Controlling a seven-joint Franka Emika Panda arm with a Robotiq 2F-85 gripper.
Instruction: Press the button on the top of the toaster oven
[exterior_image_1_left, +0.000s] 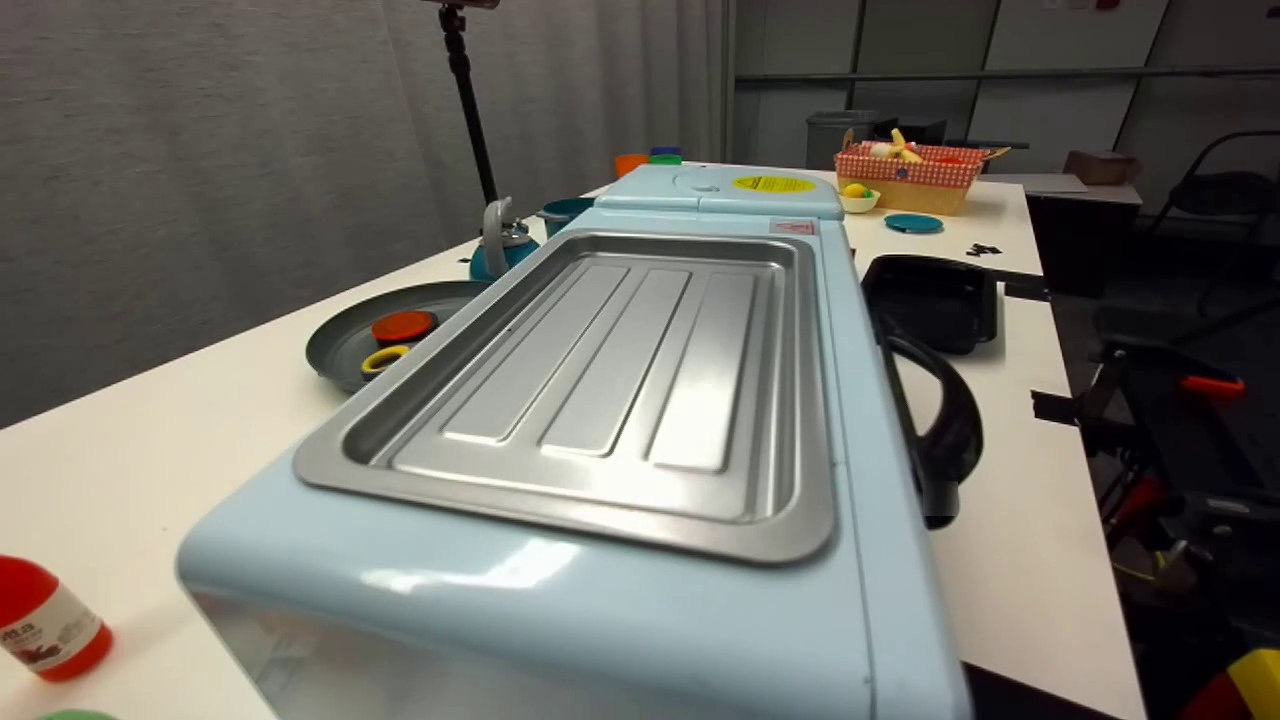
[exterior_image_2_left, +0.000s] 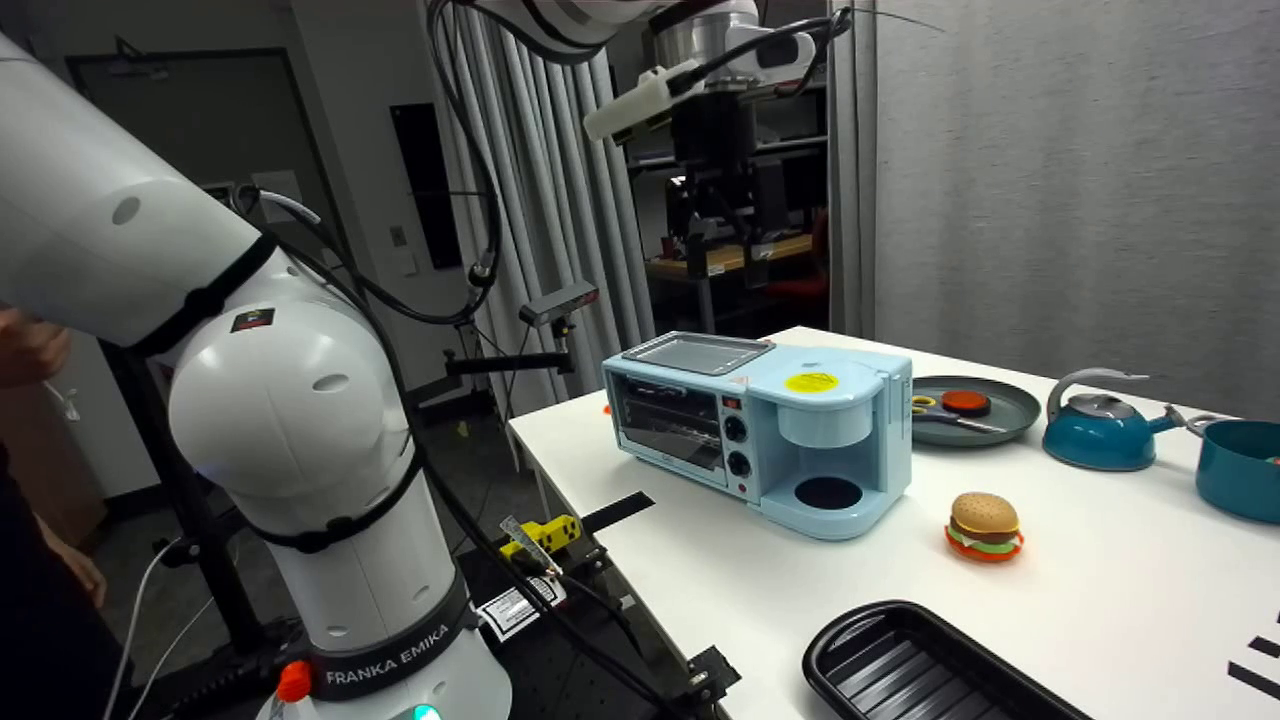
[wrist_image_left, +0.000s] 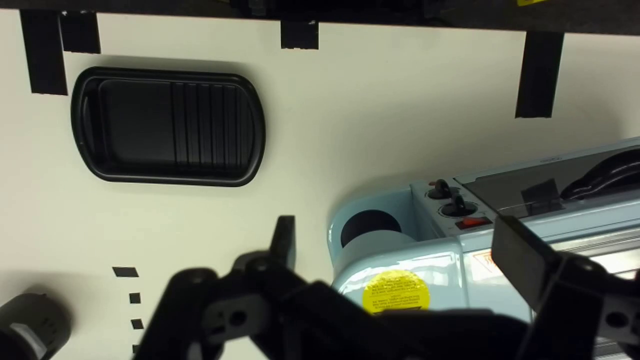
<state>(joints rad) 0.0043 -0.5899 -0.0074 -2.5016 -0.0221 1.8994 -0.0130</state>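
Observation:
The pale-blue toaster oven (exterior_image_2_left: 770, 395) stands on the white table; it fills much of an exterior view (exterior_image_1_left: 500, 565) and shows at lower right in the wrist view (wrist_image_left: 442, 290). A ribbed silver tray (exterior_image_1_left: 640, 365) lies on its top. A round yellow sticker (wrist_image_left: 396, 290) is on the lid at one end. A red rocker switch (wrist_image_left: 473, 222) sits on the front panel beside two black knobs. My gripper (exterior_image_2_left: 727, 265) hangs above the oven, apart from it, fingers pointing down. In the wrist view the gripper (wrist_image_left: 397, 232) has its fingers wide apart with nothing between them.
A black baking pan (wrist_image_left: 167, 127) lies near the table edge. A grey frying pan (exterior_image_2_left: 985, 430), a teal kettle (exterior_image_2_left: 1098, 432), a teal pot (exterior_image_2_left: 1240, 470) and a toy burger (exterior_image_2_left: 984, 525) are near the oven. A red bottle (exterior_image_1_left: 50, 620) and a basket (exterior_image_1_left: 910, 185) also show.

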